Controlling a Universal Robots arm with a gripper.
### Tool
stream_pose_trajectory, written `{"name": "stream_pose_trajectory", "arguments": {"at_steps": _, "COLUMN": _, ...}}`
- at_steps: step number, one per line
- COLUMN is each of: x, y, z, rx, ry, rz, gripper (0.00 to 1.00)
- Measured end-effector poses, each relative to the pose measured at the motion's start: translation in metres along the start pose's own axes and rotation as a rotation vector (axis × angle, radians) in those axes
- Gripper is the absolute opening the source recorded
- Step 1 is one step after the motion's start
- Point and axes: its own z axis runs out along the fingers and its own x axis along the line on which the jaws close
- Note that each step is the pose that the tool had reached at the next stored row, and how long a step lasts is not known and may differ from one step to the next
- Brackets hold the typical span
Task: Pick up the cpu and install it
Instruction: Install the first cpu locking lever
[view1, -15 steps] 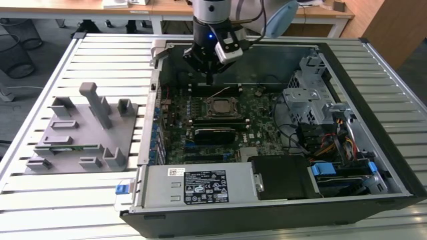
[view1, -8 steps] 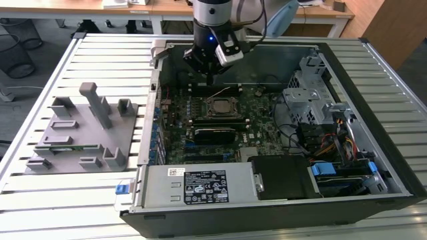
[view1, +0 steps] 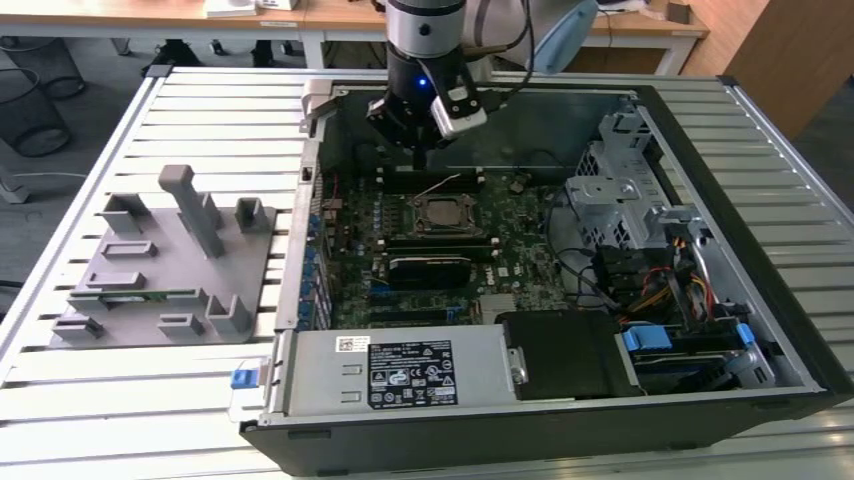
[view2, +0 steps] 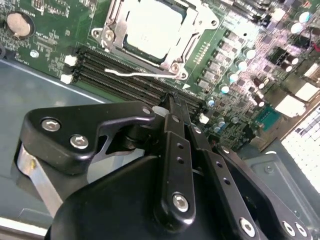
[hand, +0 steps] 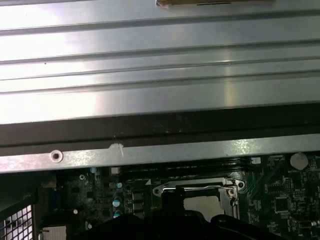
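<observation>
Exterior view: the arm stands vertical inside the open computer case (view1: 747, 200), with the gripper (view1: 419, 165) above the memory slots (view1: 430, 183), just beyond the cpu (view1: 438, 212) seated in its socket. Second wrist view: fingers (view2: 176, 145) pinched together, empty (tips over the slots). First wrist view: the case wall (hand: 160, 150) runs beside the socket (hand: 227, 190).

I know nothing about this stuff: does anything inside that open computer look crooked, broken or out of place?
Only the socket's metal lever stands out: it is unlatched and sticks up at an angle. The cpu lies flat and square inside its socket frame. The gripper hangs empty above the memory slots beside it. I see no damage or spill.
</observation>
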Motion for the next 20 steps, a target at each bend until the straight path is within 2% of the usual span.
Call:
{"name": "stream_pose_trajectory", "arguments": {"at_steps": 2, "x": 0.0000, "y": -0.0001, "z": 0.0001, "rx": 0.0316, "ry": -0.0026, "rz": -0.002, "gripper": 0.11}}
{"name": "stream_pose_trajectory", "arguments": {"at_steps": 3, "x": 0.0000, "y": -0.0002, "z": 0.0007, "rx": 0.0366, "ry": -0.0030, "rz": -0.002, "gripper": 0.11}}
{"name": "stream_pose_trajectory", "arguments": {"at_steps": 7, "x": -0.0004, "y": -0.0002, "z": 0.0027, "rx": 0.0264, "ry": -0.0033, "rz": -0.012, "gripper": 0.11}}
{"name": "stream_pose_trajectory", "arguments": {"at_steps": 11, "x": -0.0025, "y": -0.0002, "z": 0.0051, "rx": 0.0262, "ry": -0.0016, "rz": -0.046, "gripper": 0.11}}
{"name": "stream_pose_trajectory", "arguments": {"at_steps": 14, "x": -0.0042, "y": -0.0001, "z": 0.0069, "rx": 0.0263, "ry": -0.0011, "rz": -0.053, "gripper": 0.11}}
{"name": "stream_pose_trajectory", "arguments": {"at_steps": 20, "x": -0.0144, "y": 0.0010, "z": 0.0105, "rx": 0.0263, "ry": -0.0011, "rz": -0.057, "gripper": 0.11}}
